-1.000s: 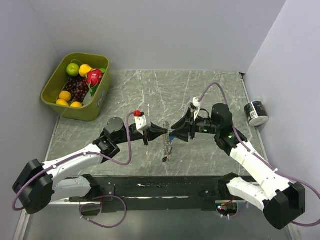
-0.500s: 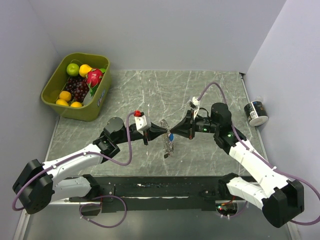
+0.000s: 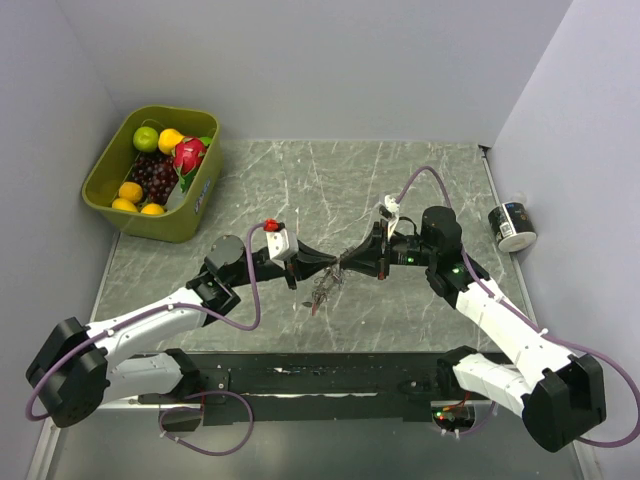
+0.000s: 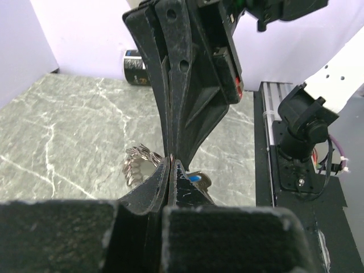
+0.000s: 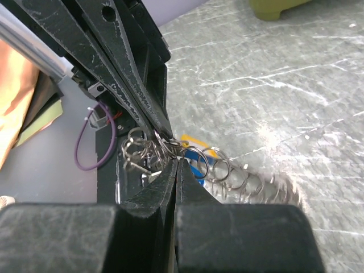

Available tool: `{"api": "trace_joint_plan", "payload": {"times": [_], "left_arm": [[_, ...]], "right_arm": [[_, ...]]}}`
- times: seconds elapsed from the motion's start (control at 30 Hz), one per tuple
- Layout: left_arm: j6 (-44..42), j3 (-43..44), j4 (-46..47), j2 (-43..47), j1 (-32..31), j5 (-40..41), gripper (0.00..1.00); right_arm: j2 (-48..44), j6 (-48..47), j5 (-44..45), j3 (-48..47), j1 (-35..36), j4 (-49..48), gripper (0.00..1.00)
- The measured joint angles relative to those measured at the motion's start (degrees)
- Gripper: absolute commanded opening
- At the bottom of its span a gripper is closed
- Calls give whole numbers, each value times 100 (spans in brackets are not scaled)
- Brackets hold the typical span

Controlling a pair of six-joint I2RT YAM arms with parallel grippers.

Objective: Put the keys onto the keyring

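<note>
So, small update. My left gripper [image 3: 330, 262] and right gripper [image 3: 352, 262] are tip to tip in the middle of the frame, same as 1 second ago. The keyring [image 3: 322, 290] has swung, though. It hung nearly straight down under the tips before, and now it trails toward the lower left, clear of the table [image 3: 400, 180].

Both sets of fingers are pinched tight. My left wrist view shows the beaded wire coming out right at the left pinch, so I'd say the left has the ring. I can't tell what the right is clamped on. A blue key [image 4: 195, 178] sits just beside the tips, and I can't tell if it's threaded on. My guess is we're mid-threading and not done.

The surface is grey-green marble-look stone between plain pale walls. There's a green bin of fruit [image 3: 195, 205] at upper left and a small can [image 3: 511, 226] at the right edge.
</note>
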State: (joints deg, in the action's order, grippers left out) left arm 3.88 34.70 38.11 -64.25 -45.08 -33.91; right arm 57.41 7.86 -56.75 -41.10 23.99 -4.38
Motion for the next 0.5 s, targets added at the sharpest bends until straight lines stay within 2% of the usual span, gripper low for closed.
{"api": "trace_joint_plan", "payload": {"times": [0.13, 0.17, 0.2, 0.33, 0.43, 0.5], "left_arm": [[103, 0, 203, -79, 15, -107, 1], [136, 0, 240, -103, 17, -122, 1], [155, 0, 275, -131, 26, -136, 1], [184, 0, 339, -188, 31, -199, 1], [177, 0, 369, -188, 24, -249, 1], [175, 0, 369, -188, 20, -269, 1]], "right_arm": [[68, 33, -142, 20, -15, -153, 1], [98, 48, -168, 22, -15, -188, 6], [122, 63, -192, 33, -24, -227, 8], [136, 28, -199, 70, -39, -225, 34], [31, -68, -20, 98, -42, -136, 47], [-164, -146, 127, 151, -52, -55, 51]]}}
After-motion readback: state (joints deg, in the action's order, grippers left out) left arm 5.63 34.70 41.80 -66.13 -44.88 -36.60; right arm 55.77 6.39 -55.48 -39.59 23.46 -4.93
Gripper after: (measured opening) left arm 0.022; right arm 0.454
